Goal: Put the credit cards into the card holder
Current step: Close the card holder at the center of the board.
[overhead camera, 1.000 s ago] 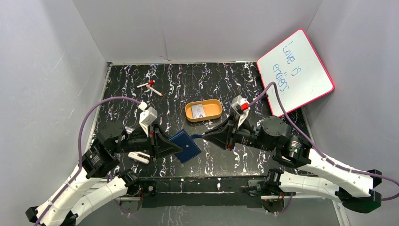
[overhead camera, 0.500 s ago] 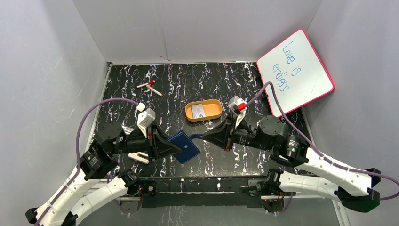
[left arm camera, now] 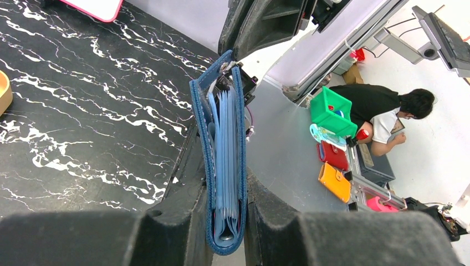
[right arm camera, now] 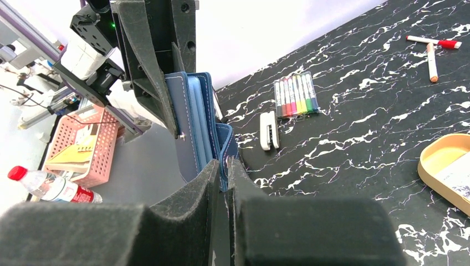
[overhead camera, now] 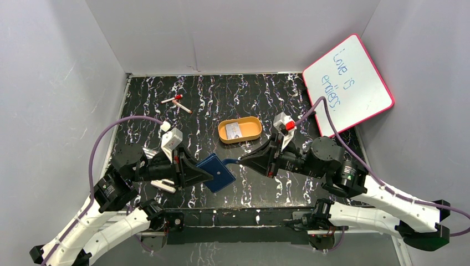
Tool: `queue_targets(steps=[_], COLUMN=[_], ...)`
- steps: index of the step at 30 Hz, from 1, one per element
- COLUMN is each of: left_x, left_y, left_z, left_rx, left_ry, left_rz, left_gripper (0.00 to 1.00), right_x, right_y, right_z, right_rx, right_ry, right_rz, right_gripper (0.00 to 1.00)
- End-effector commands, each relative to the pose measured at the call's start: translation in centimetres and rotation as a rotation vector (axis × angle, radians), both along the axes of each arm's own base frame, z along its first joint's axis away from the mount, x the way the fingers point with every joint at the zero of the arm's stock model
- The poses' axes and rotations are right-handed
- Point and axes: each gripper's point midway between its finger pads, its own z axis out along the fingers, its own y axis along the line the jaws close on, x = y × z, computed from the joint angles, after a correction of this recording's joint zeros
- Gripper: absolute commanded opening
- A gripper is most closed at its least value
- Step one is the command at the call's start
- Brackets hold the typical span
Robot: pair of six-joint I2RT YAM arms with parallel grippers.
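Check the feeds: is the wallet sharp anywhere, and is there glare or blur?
Top view: evenly lit, sharp, but the wallet is dark on the dark table, low contrast. Left wrist: wallet edge crisp, near fingers blurred, room behind overexposed. Right wrist: wallet sharp, fingers soft, upper background washed out.

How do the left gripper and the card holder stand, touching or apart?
Touching. The left wrist view shows the card holder clamped edge-on in the left gripper, with one finger pressed against each cover.
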Motion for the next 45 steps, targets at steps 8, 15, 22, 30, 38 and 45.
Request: queue_targets(steps=[8, 15, 22, 30, 38, 45], left_x=[-0.62, -0.68, -0.66, -0.59, -0.62, -0.62], left_y=[0.36, 0.44, 0.50, 0.46, 0.49, 0.52], left_z=[1.44, 1.47, 1.46, 1.52, 1.59, 1.72], left_rx=[-0.037, -0.038, -0.036, -0.037, -0.037, -0.041], left_ry=[-0.037, -0.036, -0.038, -0.041, -0.040, -0.044], left_rz=[-0.016, -0.014, -0.010, -0.010, -0.009, -0.007], left_gripper=[0.00, 0.00, 0.00, 0.00, 0.00, 0.00], right_x=[-0.36, -0.42, -0.49, -0.57, -0.75, -0.76], right_y=[0.27, 0.33, 0.04, -0.04, 0.37, 0.43], right_z=[2.46, 2.48, 2.73, 2.80, 2.50, 2.44], right_rx=[0.070, 0.070, 0.086, 0.089, 0.072, 0.064], right_ry=[-0.016, -0.017, -0.022, -0.021, -0.019, -0.017], right_rz=[0.025, 0.030, 0.027, 0.029, 0.048, 0.050], right_gripper=[0.27, 0.18, 0.13, 0.24, 0.24, 0.15])
